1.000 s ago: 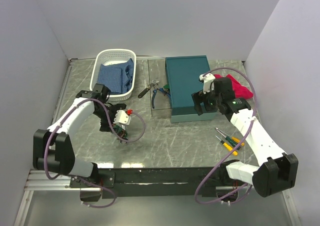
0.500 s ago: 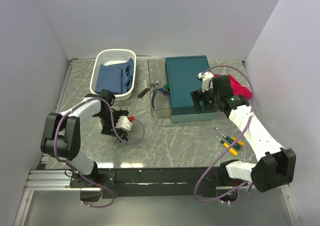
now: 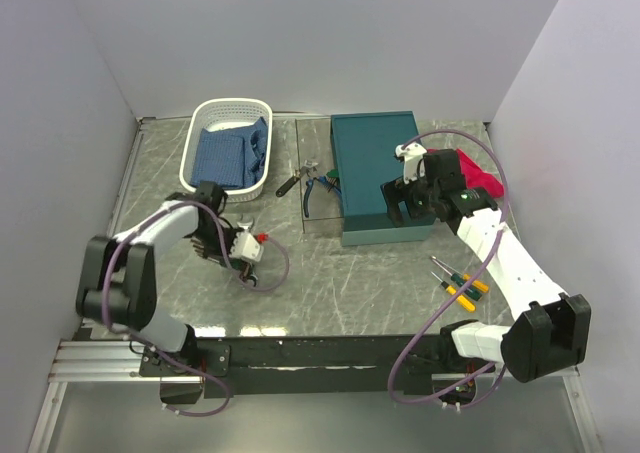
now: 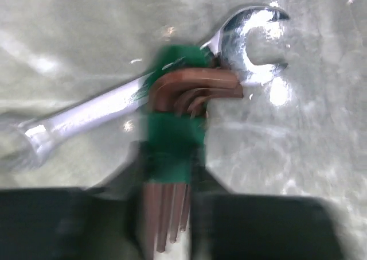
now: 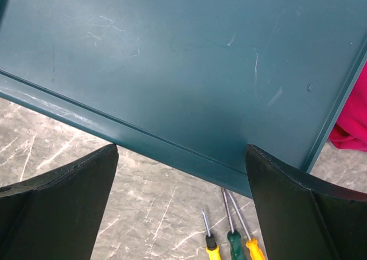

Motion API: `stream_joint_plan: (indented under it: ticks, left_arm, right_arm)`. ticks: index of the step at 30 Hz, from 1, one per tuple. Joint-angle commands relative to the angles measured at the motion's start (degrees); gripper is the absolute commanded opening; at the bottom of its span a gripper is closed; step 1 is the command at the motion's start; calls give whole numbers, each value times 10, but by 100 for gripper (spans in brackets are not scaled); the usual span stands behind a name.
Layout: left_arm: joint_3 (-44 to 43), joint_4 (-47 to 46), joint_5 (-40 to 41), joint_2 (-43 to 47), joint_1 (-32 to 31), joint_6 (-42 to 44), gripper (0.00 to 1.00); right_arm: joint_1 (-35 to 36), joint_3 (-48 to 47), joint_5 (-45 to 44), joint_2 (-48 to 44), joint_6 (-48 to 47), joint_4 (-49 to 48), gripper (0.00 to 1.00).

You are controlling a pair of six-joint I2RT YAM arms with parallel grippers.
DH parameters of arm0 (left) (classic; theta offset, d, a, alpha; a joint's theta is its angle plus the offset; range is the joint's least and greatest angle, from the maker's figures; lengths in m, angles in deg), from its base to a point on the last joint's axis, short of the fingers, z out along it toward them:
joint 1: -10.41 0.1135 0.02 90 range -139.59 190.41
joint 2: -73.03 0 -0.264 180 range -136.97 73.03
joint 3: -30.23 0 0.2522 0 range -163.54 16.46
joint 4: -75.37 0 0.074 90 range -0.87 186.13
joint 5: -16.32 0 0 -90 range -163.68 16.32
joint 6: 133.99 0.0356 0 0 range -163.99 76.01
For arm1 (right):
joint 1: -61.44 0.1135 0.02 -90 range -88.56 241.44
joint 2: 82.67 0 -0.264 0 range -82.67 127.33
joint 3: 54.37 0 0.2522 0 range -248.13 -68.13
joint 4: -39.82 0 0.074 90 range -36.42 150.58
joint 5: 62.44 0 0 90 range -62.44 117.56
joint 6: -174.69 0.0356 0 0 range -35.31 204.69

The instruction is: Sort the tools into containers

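Note:
In the left wrist view, my left gripper is shut on a green holder of brown hex keys, a finger pressed to each side. A silver open-ended spanner lies on the table under it. From above, the left gripper is low at the table's left. My right gripper is open over the front edge of the closed teal box. Yellow- and green-handled screwdrivers lie in front of the box. Blue-handled pliers and a dark-handled tool lie left of it.
A white basket holding a blue cloth stands at the back left. A red cloth lies right of the box. A shallow tray sits against the box's left side, with the pliers in it.
My left gripper has closed on the hex key holder, and the left arm has lowered toward the table. The right arm has barely moved.

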Motion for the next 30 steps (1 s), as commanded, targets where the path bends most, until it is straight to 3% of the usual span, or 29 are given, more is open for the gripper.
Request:
stream_joint_plan:
  ticks: [1,7,14,17,18,21,25,30]
  left_arm:
    - [20,-18,4,11,5,-9,1]
    - [-119,116,-94,71,25,-89,1]
    - [-273,105,-215,60,14,-235,1]
    - [-351,32,-250,36,4,-368,1]
    - [-385,-22,-246,29,-3,-512,1]
    - [-452,-120,-230,-6,-32,-715,1]
    - [-536,-162,-179,-88,-50,-932,1]
    - [-629,-170,-184,-173,-51,-1187,1]
  right_arm:
    - [3,-26,-4,9,-6,-12,98]
    - [4,-31,-5,12,-11,-16,98]
    - [3,-33,-13,19,-22,-17,99]
    - [3,-32,-18,19,-21,-20,99]
    - [3,-32,-19,18,-20,-21,99]
    - [3,-32,-29,17,-14,-23,99]
    - [3,-32,-41,15,-12,-25,98]
    - [3,-36,-39,13,-12,-25,98]
